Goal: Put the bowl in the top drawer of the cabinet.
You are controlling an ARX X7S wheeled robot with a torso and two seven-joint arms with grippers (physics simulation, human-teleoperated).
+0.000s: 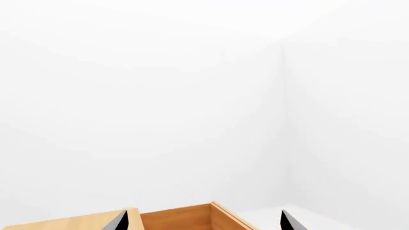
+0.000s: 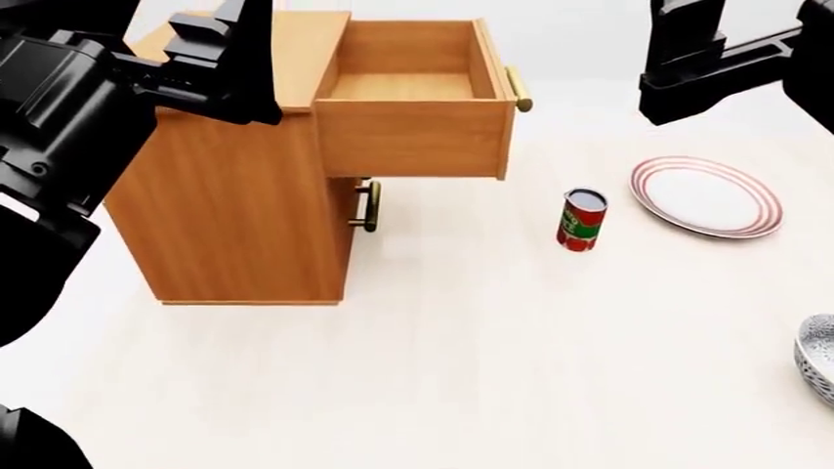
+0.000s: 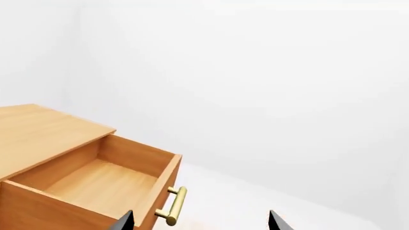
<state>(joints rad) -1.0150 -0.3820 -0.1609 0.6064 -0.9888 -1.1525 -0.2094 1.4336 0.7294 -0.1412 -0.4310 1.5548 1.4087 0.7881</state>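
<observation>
The bowl (image 2: 818,360), speckled blue-grey, rests on the floor at the far right edge of the head view, half cut off. The orange-brown cabinet (image 2: 234,205) stands at the left. Its top drawer (image 2: 414,107) is pulled out and holds nothing; the brass bar handle (image 2: 519,88) is on its front. My left gripper (image 1: 204,223) is open above the cabinet top beside the drawer, nothing between its fingertips. High to the right of the drawer (image 3: 96,182), my right gripper (image 3: 202,223) is open too, near the handle (image 3: 174,206). Both grippers are far from the bowl.
A red-ringed white plate (image 2: 705,195) lies on the pale floor right of the cabinet. A red can (image 2: 581,219) stands between plate and cabinet. A smaller brass handle (image 2: 370,205) marks the lower compartment. White walls close the space behind.
</observation>
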